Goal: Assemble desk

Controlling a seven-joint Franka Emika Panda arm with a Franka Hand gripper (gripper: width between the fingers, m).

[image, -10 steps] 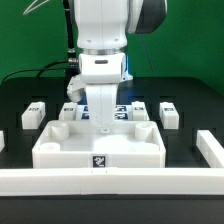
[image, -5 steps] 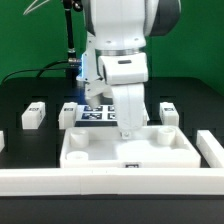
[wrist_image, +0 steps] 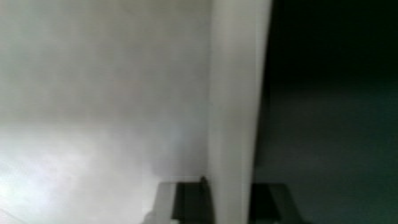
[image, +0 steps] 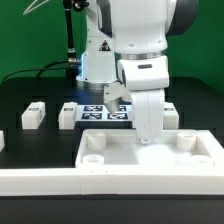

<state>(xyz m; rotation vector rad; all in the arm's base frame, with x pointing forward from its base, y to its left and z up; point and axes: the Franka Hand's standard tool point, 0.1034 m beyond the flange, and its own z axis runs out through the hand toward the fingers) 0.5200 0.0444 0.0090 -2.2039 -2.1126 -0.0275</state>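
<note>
The desk panel (image: 120,152), a large flat white panel with a raised rim and round corner sockets, lies at the front of the table toward the exterior view's right. My gripper (image: 147,136) stands upright over its far rim and is shut on that rim. In the wrist view the white rim (wrist_image: 231,100) runs between my two dark fingers (wrist_image: 187,200), with my gripper (wrist_image: 228,205) closed round it. Three white tagged legs lie behind the panel: one at the far left (image: 33,114), one beside it (image: 68,113), and one at the right (image: 171,114).
The marker board (image: 104,113) lies flat behind the panel, partly hidden by my arm. The long low white border rail (image: 50,181) runs along the table's front. A dark stand with cables (image: 72,40) rises at the back left.
My gripper and the desk panel it grips have slid together toward the exterior view's right. The legs and the marker board have not moved.
</note>
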